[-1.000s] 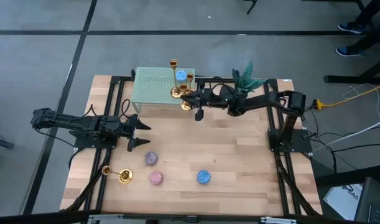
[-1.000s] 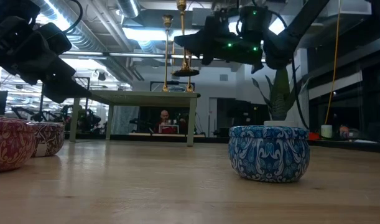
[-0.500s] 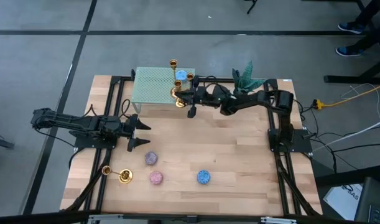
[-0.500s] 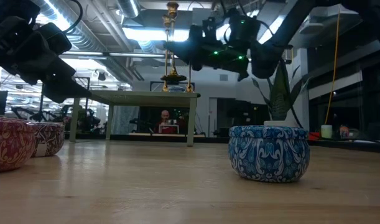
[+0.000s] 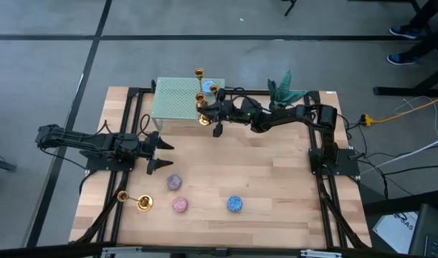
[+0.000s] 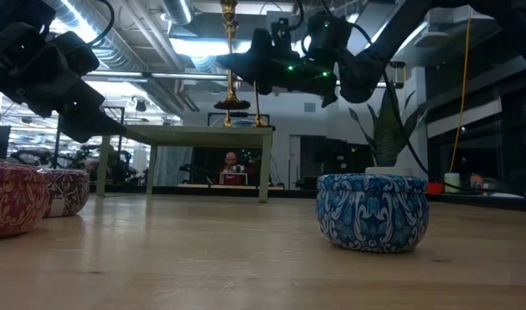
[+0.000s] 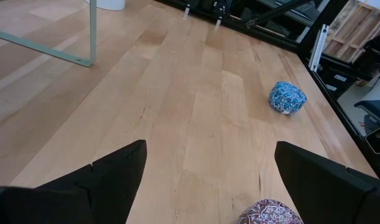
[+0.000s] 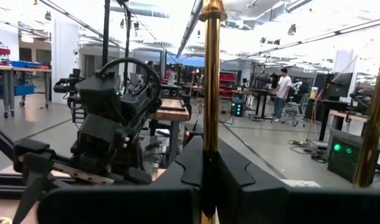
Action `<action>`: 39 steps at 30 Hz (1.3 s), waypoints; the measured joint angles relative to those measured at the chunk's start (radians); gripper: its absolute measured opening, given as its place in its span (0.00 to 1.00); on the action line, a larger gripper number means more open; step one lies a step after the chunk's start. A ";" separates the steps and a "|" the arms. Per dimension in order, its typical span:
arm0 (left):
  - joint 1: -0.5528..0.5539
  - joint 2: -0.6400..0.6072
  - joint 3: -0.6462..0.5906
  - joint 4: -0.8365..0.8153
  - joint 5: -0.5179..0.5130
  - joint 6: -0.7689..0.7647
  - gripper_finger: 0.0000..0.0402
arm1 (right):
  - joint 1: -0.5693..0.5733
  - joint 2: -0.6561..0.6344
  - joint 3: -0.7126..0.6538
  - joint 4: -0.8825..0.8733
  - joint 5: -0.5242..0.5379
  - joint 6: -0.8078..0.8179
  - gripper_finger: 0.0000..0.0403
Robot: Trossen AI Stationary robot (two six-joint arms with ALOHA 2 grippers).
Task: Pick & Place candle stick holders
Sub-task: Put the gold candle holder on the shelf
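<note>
Over the last second the right gripper (image 5: pixel 206 112) has been carrying its candle stick holder (image 6: pixel 231 53) leftward and in over the green platform (image 5: pixel 177 100), fingers clamped on the thin stem, base hanging just above the top; release looks close. Nearest the front edge, a fourth holder (image 5: pixel 136 201) is standing upright, waiting. Three candles are sitting there too: blue (image 5: pixel 235 204), pink (image 5: pixel 179 205), purple-grey (image 5: pixel 175 182). The left gripper (image 5: pixel 160 153) is idling beside them, fingers spread wide and empty. Farthest back, two holders (image 5: pixel 200 74) are already standing on the platform.
</note>
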 joint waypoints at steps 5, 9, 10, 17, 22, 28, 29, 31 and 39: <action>0.000 0.000 0.000 0.000 0.000 0.000 0.88 | 0.000 0.000 0.000 -0.018 0.041 0.001 0.07; 0.000 0.000 0.000 0.000 0.000 0.000 0.88 | -0.001 0.000 0.000 -0.018 0.086 -0.003 0.06; 0.000 0.000 0.000 0.000 0.000 0.000 0.88 | -0.001 0.000 0.000 -0.018 0.087 -0.003 0.05; 0.000 0.000 0.000 0.000 0.000 0.000 0.88 | 0.000 -0.004 0.000 -0.020 0.113 0.000 0.06; 0.000 0.000 0.000 0.000 0.000 0.000 0.88 | -0.001 -0.004 0.000 -0.020 0.111 0.029 0.04; 0.000 0.000 0.000 0.000 0.000 0.000 0.88 | -0.001 -0.004 -0.001 -0.040 0.092 0.047 0.05; 0.000 0.000 0.000 0.000 0.000 0.000 0.88 | -0.001 -0.004 -0.001 -0.050 0.105 0.046 0.06; 0.000 0.000 0.000 0.000 0.000 0.000 0.88 | -0.001 -0.004 -0.002 -0.065 0.126 0.045 0.05; 0.000 0.000 0.000 0.000 0.000 0.000 0.88 | -0.026 -0.005 -0.002 -0.064 0.139 0.042 0.04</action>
